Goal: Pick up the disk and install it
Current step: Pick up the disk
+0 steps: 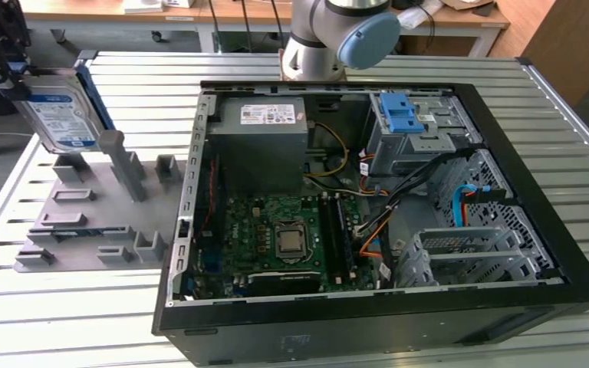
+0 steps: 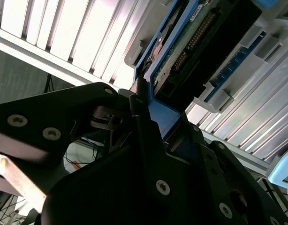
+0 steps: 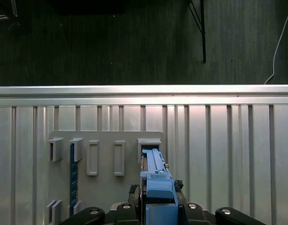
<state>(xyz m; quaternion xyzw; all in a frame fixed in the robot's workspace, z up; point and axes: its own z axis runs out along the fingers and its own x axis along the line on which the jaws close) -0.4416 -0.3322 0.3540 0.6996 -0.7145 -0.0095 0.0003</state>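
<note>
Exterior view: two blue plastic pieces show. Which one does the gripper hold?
The blue frame on the disk, upright by the grey rack at the exterior view's left; the gripper grips it. The other, a latch, sits inside the computer case.

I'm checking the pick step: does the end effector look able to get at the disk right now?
Yes, it seems so: the end effector is shut on the blue carrier edge of the disk, upright by the grey holder, with nothing between them.

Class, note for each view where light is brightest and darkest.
Exterior view: brightest on the table's slats, darkest inside the computer case. Second wrist view: glare on the slats, gripper and disk shadowed. First wrist view: table edge bright, floor dark.
</note>
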